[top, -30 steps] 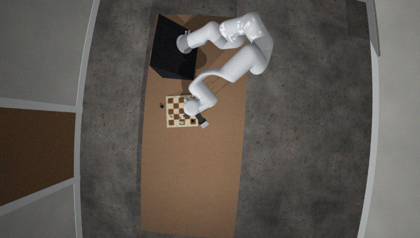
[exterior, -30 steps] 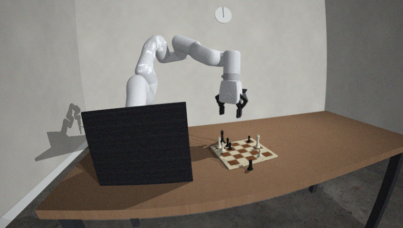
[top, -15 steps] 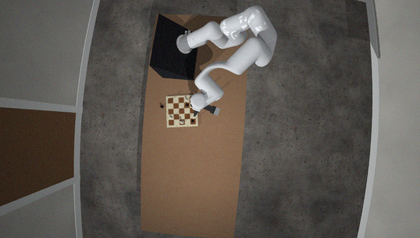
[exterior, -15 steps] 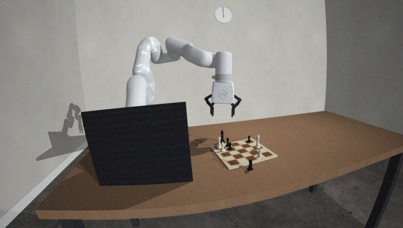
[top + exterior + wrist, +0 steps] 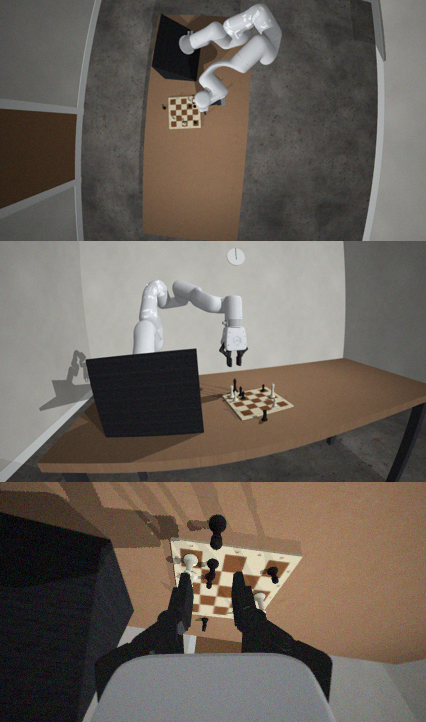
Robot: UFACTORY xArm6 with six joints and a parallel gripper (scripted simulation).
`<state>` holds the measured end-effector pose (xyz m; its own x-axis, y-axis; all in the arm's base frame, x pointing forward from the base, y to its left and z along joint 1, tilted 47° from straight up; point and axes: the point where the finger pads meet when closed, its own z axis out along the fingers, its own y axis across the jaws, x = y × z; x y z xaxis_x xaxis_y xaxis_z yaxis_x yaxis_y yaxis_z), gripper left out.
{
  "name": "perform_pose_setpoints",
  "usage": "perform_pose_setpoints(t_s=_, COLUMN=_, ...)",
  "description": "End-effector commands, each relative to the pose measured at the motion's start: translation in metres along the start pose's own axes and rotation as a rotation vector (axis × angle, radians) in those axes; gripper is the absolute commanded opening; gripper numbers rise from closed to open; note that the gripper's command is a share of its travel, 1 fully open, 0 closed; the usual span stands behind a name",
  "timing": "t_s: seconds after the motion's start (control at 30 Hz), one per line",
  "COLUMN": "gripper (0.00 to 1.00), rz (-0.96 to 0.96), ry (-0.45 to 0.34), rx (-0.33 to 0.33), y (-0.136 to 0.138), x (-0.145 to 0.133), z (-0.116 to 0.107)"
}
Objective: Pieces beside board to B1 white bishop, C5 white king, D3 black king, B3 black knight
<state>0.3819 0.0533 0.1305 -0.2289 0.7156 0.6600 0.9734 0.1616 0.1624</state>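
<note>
Left to right in the exterior view: black box (image 5: 146,393) on the table (image 5: 328,384), then the white arm (image 5: 194,297) w/ the gripper (image 5: 233,361) hanging well above the far left corner of the board (image 5: 284,404). Fingers are about half open, nothing between them; the gap shows board, table and black pieces below in the wrist view.

Pieces still off the board: a tall black piece (image 5: 234,384), prob. the black king, stands on the table just behind the board's far left corner, roughly under the gripper. A smaller black piece (image 5: 264,415) stands just off the near edge; can't tell its type at this size. On the board: two white and two black pieces bunched at the far left, a black pawn-like piece (image 5: 262,387) at the far edge, a tall white piece (image 5: 272,390) to the right, a small white one (image 5: 274,402) nearer. Square labels unreadable.

Step in hand looks like the approach to the tall black piece. To do it well: centre the gap over its head, come straight down, keep fingers wide enough to pass it but clear of the crowded corner pieces beside it, grip below the crown, lift vertical before any sideways move.
</note>
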Motion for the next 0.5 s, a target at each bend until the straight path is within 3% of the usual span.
perform_pose_setpoints(t_s=0.0, gripper=0.42, rz=-0.237, ry=0.026, rx=-0.048, y=0.0009, x=-0.0002, z=-0.0010)
perform_pose_setpoints(t_s=0.1, gripper=0.42, rz=-0.359, ry=0.038, rx=-0.070, y=0.0009, x=-0.0002, z=-0.0010)
perform_pose_setpoints(t_s=0.47, gripper=0.42, rz=-0.359, ry=0.038, rx=-0.070, y=0.0009, x=-0.0002, z=-0.0010)
